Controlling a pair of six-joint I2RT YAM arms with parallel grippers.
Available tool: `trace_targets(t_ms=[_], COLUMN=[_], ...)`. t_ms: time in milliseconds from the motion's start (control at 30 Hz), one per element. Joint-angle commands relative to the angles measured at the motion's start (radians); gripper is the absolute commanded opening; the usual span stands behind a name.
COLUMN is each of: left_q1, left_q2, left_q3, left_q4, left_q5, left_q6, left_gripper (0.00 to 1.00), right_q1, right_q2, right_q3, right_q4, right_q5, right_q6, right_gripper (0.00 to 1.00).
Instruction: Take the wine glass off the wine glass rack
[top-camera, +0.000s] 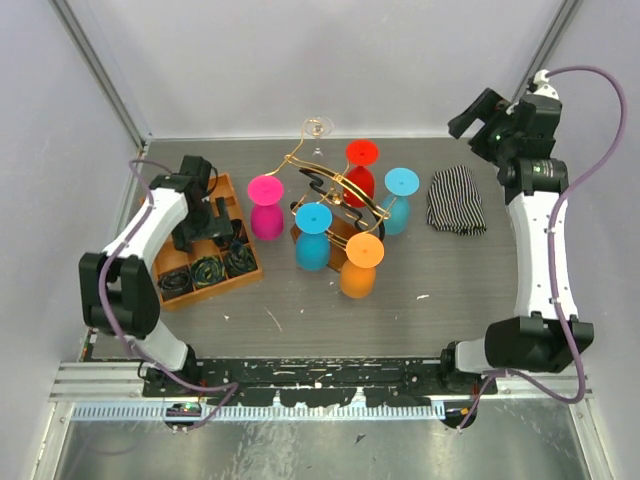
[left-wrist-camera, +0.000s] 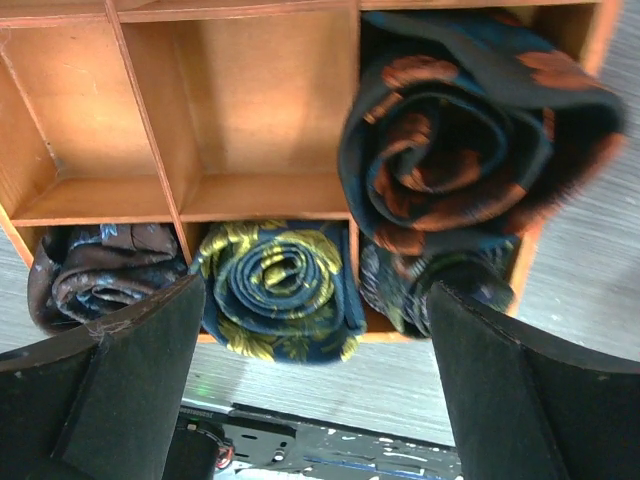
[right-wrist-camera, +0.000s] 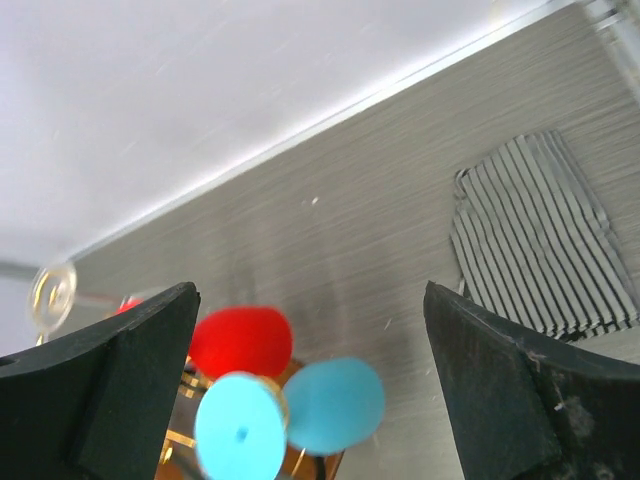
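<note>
Stock on hand, for your reference. Wine glass rack (top-camera: 330, 183): gold wire arms on a wooden base, mid-table (top-camera: 450, 270). It carries five inverted glasses: pink glass (top-camera: 265, 205), red glass (top-camera: 360, 165), light blue glass (top-camera: 400, 190), teal glass (top-camera: 313, 238) and orange glass (top-camera: 361, 265). A clear glass (top-camera: 318, 128) sits at the far end, and all appear still hung. Right gripper (top-camera: 472, 118): raised at the far right corner, jaws spread wide with nothing between them, its wrist view looking toward the red and light blue glasses. Left gripper (left-wrist-camera: 315, 300): jaws wide and empty, over the orange tray (left-wrist-camera: 260, 195) of rolled ties (left-wrist-camera: 280, 290), well apart from the rack. Striped cloth (top-camera: 456, 200): right of the rack. Step in hand, by my judgement: the approach, with no glass grasped yet. For the next move, you would likely lower the right gripper beside the nearest glass. Close on its bowl, then slide the stem out along the wire arm without jolting the neighbours.
</note>
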Motion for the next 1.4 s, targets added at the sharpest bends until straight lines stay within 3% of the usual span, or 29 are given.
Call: trace_targets(t_ms=[0,400,567,833,1100,1233,1367], left_q1=[0.039,0.182,0.335,0.486,0.479,0.394,0.337], left_q2=[0.098,0.257,0.226,0.151,0.023,-0.069,-0.142], left_q3=[-0.014,-0.049,-0.081,-0.034,0.034,0.011,0.034], left_q4=[0.002,0.069,0.070,0.018,-0.022,0.008,0.004], left_q5=[-0.054,-0.017,0.047,-0.003,-0.035,0.062,0.127], left_q6=[-0.017,0.016,0.043,0.031,0.016,0.005,0.001], left_gripper=[0.98,0.98,0.99,0.99,0.97,0.95,0.95], right_q1=[0.059,0.059,0.059,0.059,0.058,0.024,-0.021], right_q2=[-0.094,-0.179,-0.192,-0.188,-0.139,0.116,0.258], right_q3=[-0.072,-0.054,-0.072,-0.081,-0.089,0.012,-0.001], right_q4=[-0.002,-0.047,-0.049,-0.051,-0.106,-0.279,-0.217], right_q5=[-0.029,-0.084,-0.085,-0.111,-0.033,-0.067,-0.076], right_q6=[0.008,-0.021,-0.030,-0.038,-0.056,-0.044,0.002], right_gripper=[1.00,1.00,1.00,1.00,1.00,1.00,1.00])
